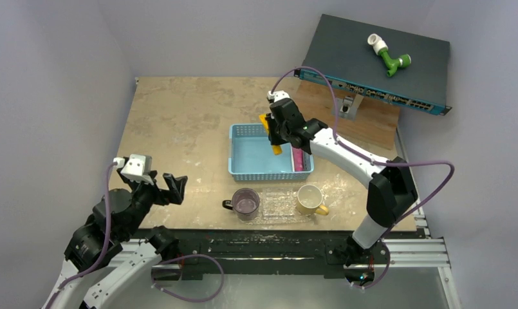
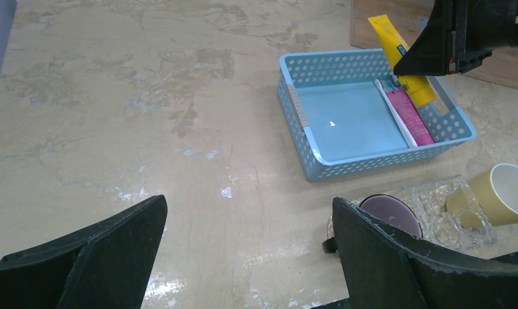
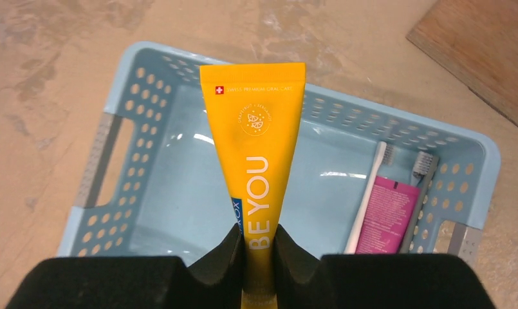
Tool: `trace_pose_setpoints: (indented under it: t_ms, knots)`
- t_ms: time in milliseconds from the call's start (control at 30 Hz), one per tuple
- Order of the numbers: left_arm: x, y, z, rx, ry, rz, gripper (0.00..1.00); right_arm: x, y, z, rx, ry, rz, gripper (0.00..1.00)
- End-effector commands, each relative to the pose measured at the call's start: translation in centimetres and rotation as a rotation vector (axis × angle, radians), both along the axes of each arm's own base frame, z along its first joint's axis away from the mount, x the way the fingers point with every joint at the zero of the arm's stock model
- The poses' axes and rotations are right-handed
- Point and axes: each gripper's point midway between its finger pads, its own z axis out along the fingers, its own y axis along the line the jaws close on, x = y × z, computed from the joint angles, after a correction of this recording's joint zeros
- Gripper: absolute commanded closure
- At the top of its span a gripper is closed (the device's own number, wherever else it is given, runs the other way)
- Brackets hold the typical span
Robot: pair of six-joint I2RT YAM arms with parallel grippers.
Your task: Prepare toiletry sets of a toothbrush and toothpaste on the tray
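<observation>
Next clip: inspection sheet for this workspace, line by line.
Surface: beige table, scuffed and stained.
Job's things: yellow tube held over blue basket; pink tube, white toothbrush and grey toothbrush lie in basket; clear tray holds none of them.
Clutter: purple mug and yellow mug at the tray's ends.
Grippers: right gripper shut on yellow tube; left gripper open, empty.
Cables: purple cables loop off both arms.
Surroundings: network switch and wooden board at far right, pipe fitting on the switch.
</observation>
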Motion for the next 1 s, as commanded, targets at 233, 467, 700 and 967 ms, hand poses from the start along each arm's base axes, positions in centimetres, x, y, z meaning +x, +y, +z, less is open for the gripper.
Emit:
trace_pose_setpoints:
  t_ms: [233,467,700,967]
  knots:
    - [-0.8,-5.3,3.5,-0.080,0.030,-0.256,0.00,-7.1,5.2,9.6,0.032,-0.257,0.278,0.80]
    - [-2.5,-8.5,4.9,-0.143,0.120,-0.423,0.00,-12.6,6.8,9.9,0.075,-0.302,0.486,0.80]
    - [-4.5,-11.6,5.7,-0.215,0.239,-0.590,0.00,-16.7,7.8,9.3,0.037,-0.364,0.581,0.79]
    - [-6.1,-12.9,5.7,-0.274,0.358,-0.661,0.00,-20.8,8.7,11.7,0.096,-0.466,0.684,0.77]
